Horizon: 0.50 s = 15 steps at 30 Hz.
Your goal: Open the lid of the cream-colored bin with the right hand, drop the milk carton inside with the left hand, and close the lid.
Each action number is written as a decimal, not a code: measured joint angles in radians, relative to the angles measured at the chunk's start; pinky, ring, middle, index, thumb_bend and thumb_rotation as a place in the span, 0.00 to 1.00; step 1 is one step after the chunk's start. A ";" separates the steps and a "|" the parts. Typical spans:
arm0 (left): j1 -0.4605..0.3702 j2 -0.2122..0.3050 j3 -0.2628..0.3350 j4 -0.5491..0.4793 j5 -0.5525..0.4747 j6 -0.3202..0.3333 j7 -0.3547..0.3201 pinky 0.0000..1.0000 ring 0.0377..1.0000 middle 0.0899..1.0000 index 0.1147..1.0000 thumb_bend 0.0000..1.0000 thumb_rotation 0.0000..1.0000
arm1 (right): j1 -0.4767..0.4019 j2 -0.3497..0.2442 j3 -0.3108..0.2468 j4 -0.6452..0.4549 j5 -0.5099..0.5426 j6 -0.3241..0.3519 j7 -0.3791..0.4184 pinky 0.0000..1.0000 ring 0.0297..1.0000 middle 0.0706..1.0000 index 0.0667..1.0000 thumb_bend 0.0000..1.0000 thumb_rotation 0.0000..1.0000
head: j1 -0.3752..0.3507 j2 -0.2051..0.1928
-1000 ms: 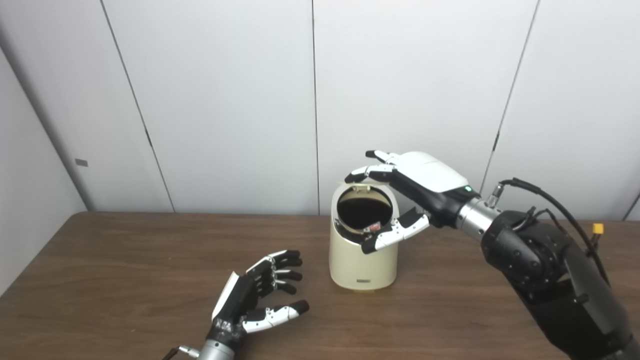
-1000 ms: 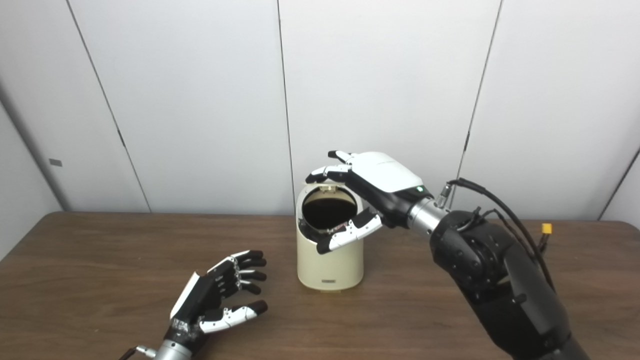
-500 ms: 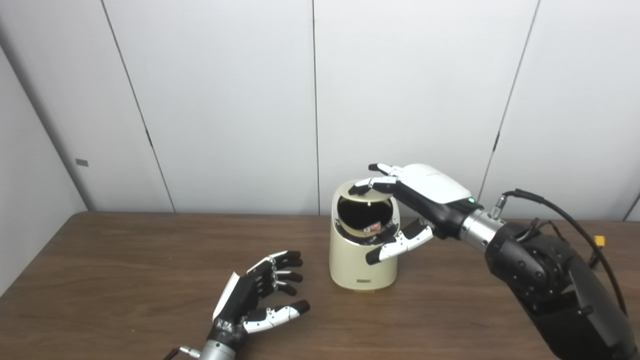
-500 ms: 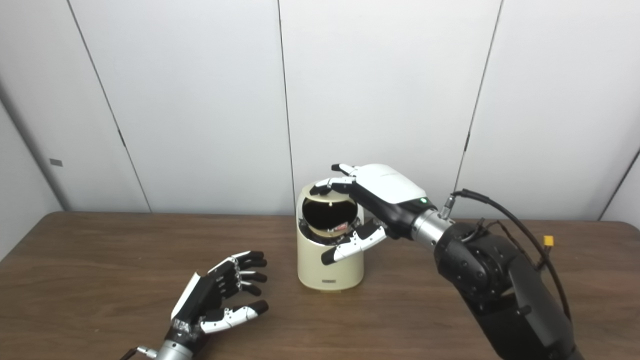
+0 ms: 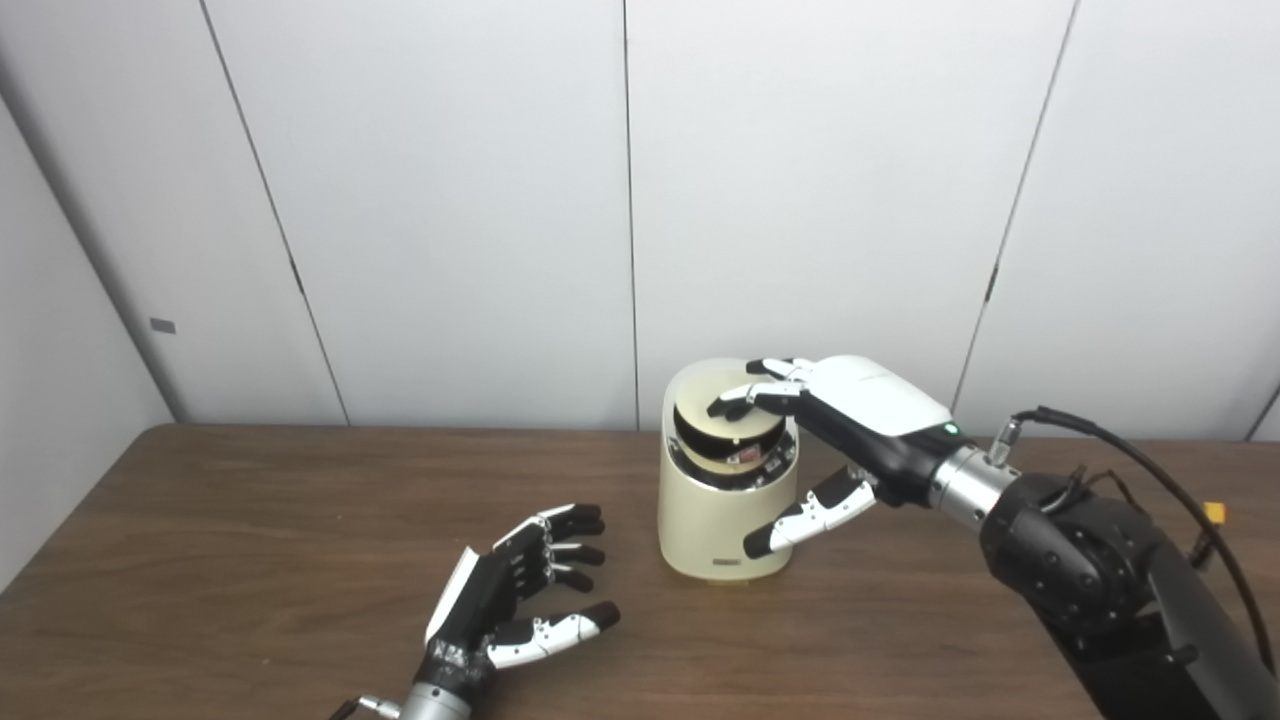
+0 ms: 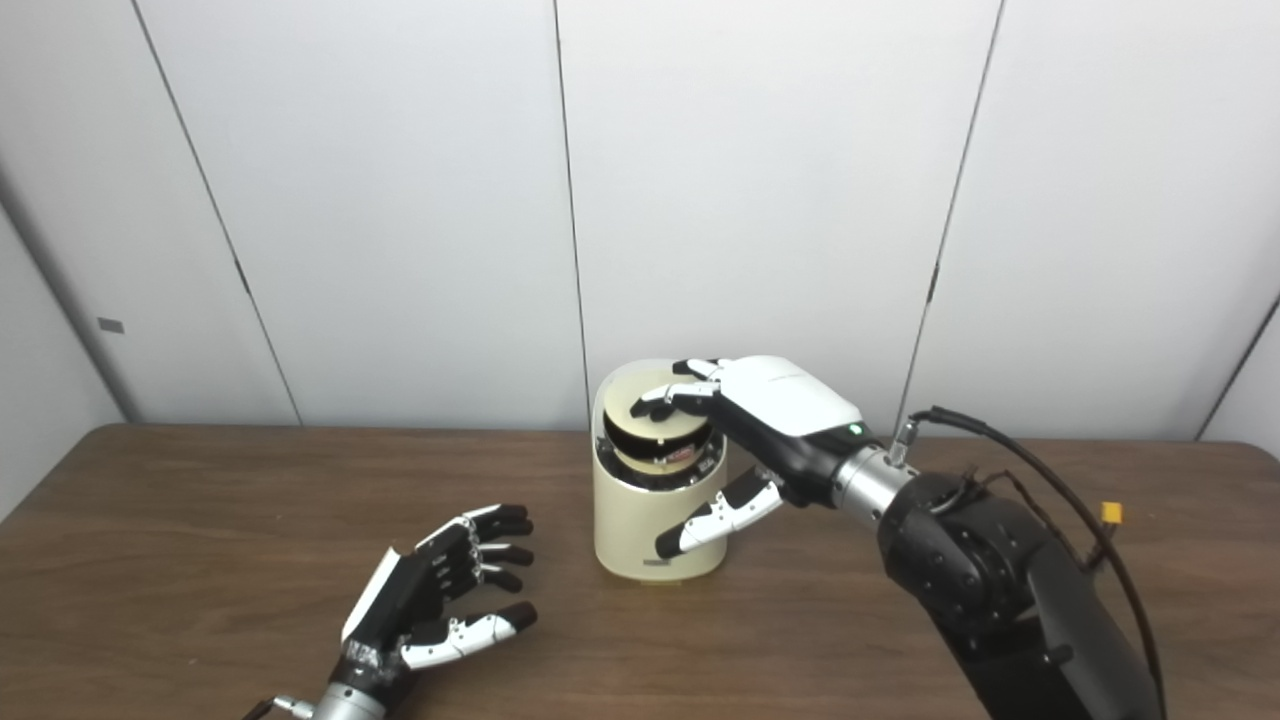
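One cream-colored bin stands upright, long axis vertical, near the middle of the brown wood-grain table, just before the white panelled wall. A small dark label low on its front is too small to read. Lid: partly lowered, tilted toward the camera, a dark gap beneath it. A scrap of red and white in that gap may be the milk carton; little of it shows. Right hand: fingertips resting on the lid, thumb spread away in front of the bin wall, grasping nothing. Left hand: palm facing right above the table, front left of the bin, fingers loosely spread, empty.
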 measured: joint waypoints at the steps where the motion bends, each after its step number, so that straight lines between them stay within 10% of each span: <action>1: 0.000 0.000 0.000 0.000 0.002 0.000 0.001 0.61 0.68 0.76 0.78 0.73 0.15 | 0.000 0.000 0.000 0.000 0.000 0.000 0.001 0.99 0.97 0.78 0.81 0.75 0.52 | 0.000 0.002; 15: 0.002 0.001 -0.001 -0.003 0.001 0.003 0.012 0.61 0.68 0.75 0.78 0.73 0.13 | 0.010 -0.029 0.049 0.006 -0.121 -0.067 0.003 1.00 0.96 0.74 0.77 0.80 0.58 | 0.005 0.009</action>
